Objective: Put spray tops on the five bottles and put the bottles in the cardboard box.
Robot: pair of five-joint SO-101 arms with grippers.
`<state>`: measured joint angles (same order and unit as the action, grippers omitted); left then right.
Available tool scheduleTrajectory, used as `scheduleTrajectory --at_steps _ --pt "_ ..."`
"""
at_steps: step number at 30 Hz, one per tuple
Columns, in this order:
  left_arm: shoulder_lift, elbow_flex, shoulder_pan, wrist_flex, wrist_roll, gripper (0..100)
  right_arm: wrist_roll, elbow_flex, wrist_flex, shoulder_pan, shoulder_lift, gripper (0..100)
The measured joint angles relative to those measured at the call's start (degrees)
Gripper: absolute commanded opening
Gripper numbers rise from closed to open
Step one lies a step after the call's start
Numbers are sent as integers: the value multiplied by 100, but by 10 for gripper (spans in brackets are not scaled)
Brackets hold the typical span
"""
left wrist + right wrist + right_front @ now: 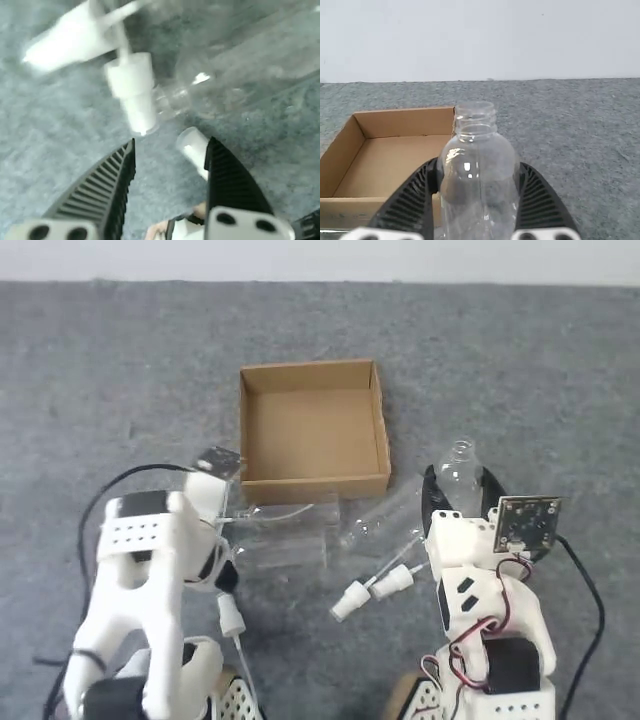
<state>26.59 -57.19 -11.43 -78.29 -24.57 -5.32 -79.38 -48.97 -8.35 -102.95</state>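
At middle right, the right gripper grasps an upright clear bottle; the left gripper is released, near a white spray top.

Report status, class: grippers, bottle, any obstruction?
Right gripper shut on uncapped bottle, upright. Left gripper open over loose spray tops. Other bottles lie before cardboard box, none inside.

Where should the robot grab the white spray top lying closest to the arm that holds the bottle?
Grip the thick white head of the spray top, coming straight down from above with the jaws across its narrow width. It lies flat on the carpet, and its thin tube would probably slip or bend.
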Motion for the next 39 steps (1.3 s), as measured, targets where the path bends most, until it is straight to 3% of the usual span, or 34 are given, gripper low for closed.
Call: scheduleTrajectory --at_steps 4,13,20,25,32,35,39 --pt "-457 -176 554 299 9 210 0 0 0 0 0 37" --pt "-1073 -193 923 598 18 205 0 0 0 -9 0 37" --pt "-1090 -193 1029 607 18 62 0 0 0 -9 0 37" --pt "-1090 -185 1248 598 18 34 0 0 0 -9 0 37" --pt "-1090 651 993 -325 -9 35 0 0 0 -9 0 37" --pt "-1090 1099 844 -765 -325 83 0 0 0 -9 0 37" --pt "-1090 1495 862 -1371 -774 230 0 0 0 -9 0 37"
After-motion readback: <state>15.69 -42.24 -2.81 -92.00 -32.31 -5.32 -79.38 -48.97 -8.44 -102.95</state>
